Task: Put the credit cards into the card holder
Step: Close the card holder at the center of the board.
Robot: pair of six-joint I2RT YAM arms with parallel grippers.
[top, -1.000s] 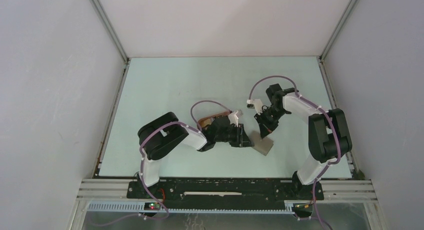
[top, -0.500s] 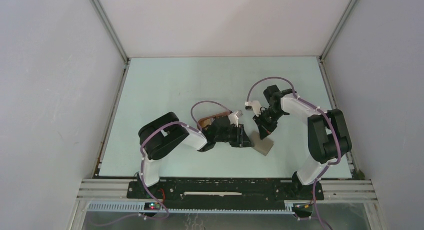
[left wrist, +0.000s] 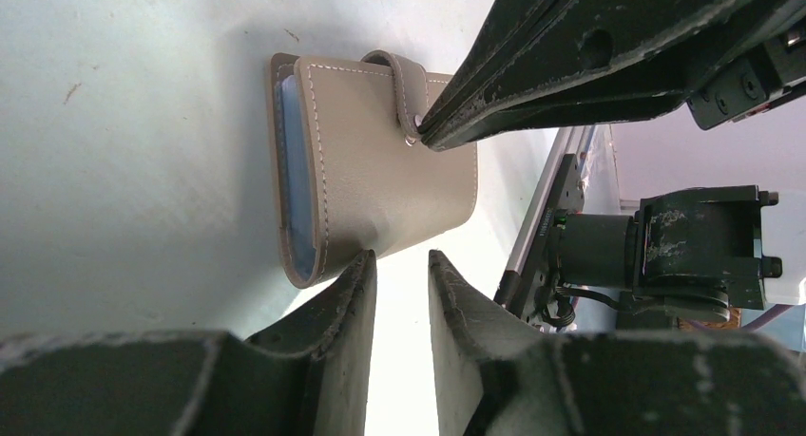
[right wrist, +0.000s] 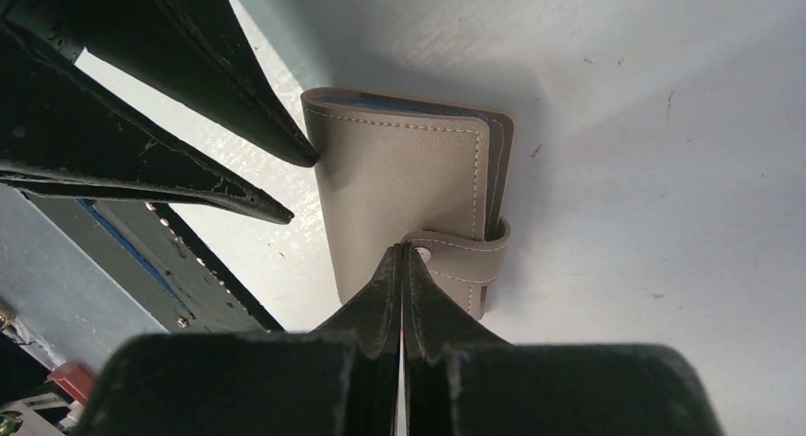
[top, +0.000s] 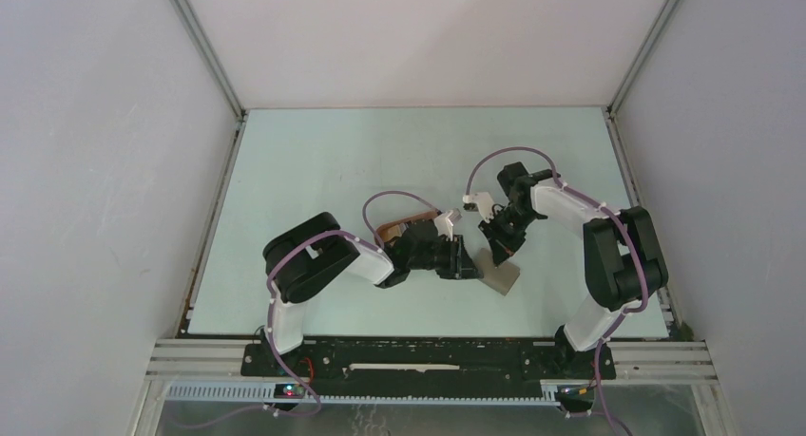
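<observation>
Card holder [left wrist: 380, 170] lies closed just ahead of both hands: right hand [right wrist: 404, 253], clenched empty, tips at its tab [right wrist: 466, 251]; left hand [left wrist: 401, 258], released, at the opposite edge.

Over the last second the right arm [top: 570, 203] has swung a little to the left, and its wrist and cable loop [top: 494, 158] have shifted toward the middle of the table [top: 333, 170]. Its pincer [top: 501, 257] has edged leftward with it over the card holder [top: 507, 278], and the tips now sit at the snap of the tab [right wrist: 463, 253].
</observation>
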